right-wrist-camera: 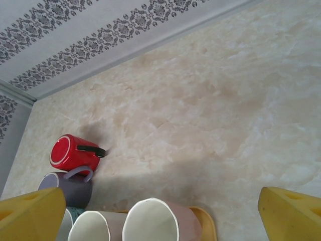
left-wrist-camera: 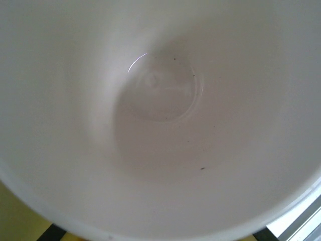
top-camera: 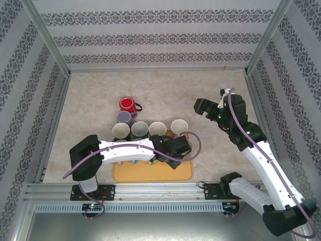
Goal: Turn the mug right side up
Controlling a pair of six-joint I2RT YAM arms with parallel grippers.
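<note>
A white mug [left-wrist-camera: 160, 100] sits so close to the left wrist camera that I look straight down into its pale inside and round bottom. From above, this mug [top-camera: 187, 145] is at the right end of the yellow tray [top-camera: 150, 173], partly hidden by my left gripper [top-camera: 171, 149], which is shut on it. My right gripper [top-camera: 207, 108] hangs open over bare table to the right of the mugs. Its yellow fingertips [right-wrist-camera: 30, 213] frame the lower corners of the right wrist view, with nothing between them.
Three pale mugs [top-camera: 139, 129] stand mouth up in a row along the tray's far edge, with a pink one [right-wrist-camera: 150, 223] to their right. Behind them a red mug [top-camera: 128, 104] and a purple mug [top-camera: 124, 118] sit bottom up. Patterned walls enclose the table.
</note>
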